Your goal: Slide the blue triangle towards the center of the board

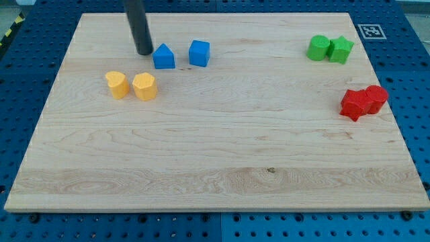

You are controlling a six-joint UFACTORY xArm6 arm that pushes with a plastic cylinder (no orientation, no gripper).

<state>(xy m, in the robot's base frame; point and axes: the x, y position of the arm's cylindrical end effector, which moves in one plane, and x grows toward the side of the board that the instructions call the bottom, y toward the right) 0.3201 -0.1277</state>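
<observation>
The blue triangle point(163, 57) sits on the wooden board point(215, 148) in the upper left part. A blue cube point(199, 53) stands just to its right, a small gap apart. My tip point(144, 52) is at the end of the dark rod, right beside the blue triangle's left side, close to touching it.
Two yellow blocks point(117, 85) point(144, 87) lie side by side below the tip. Two green blocks point(318, 48) point(340, 49) sit at the upper right. Two red blocks point(354, 104) point(376, 98) touch each other at the right edge. A fiducial tag point(369, 31) marks the top right corner.
</observation>
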